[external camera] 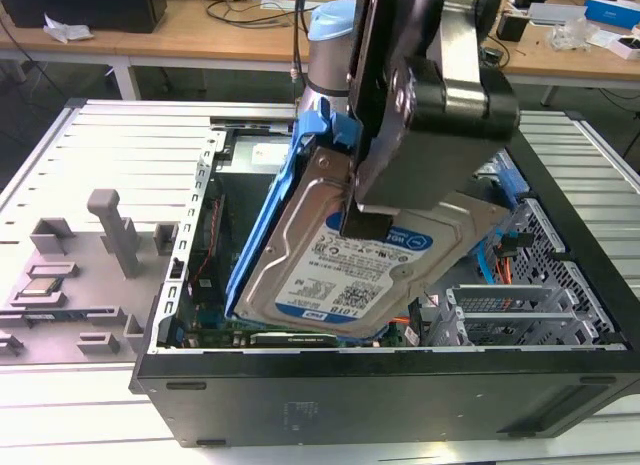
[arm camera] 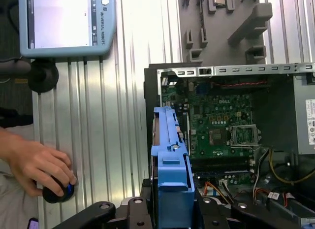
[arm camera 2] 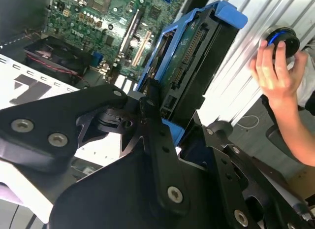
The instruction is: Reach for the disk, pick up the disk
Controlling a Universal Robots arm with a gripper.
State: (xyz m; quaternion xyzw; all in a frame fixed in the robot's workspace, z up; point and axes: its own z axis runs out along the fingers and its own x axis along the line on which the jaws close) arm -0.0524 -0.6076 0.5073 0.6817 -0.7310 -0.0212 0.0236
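Gripper [external camera: 362,223] clamped on the disk [external camera: 350,260], fingers pinching its labelled face and underside. Disk tilted steeply, lifted half out of the open computer case [external camera: 400,395], near the case's front wall, blue frame [arm camera: 170,155] edge-up so it clears the drive bay. Hand [arm camera: 37,165] resting on a round knob [arm camera: 58,192] on the ribbed table [arm camera: 118,115].

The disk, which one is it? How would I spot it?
Find the big open black computer case on the ribbed metal table. Tilted up out of it, pinched by the robot's black gripper, is the flat silver-grey rectangular disk. Nothing else there has its blue plastic frame and white-and-blue barcode label.
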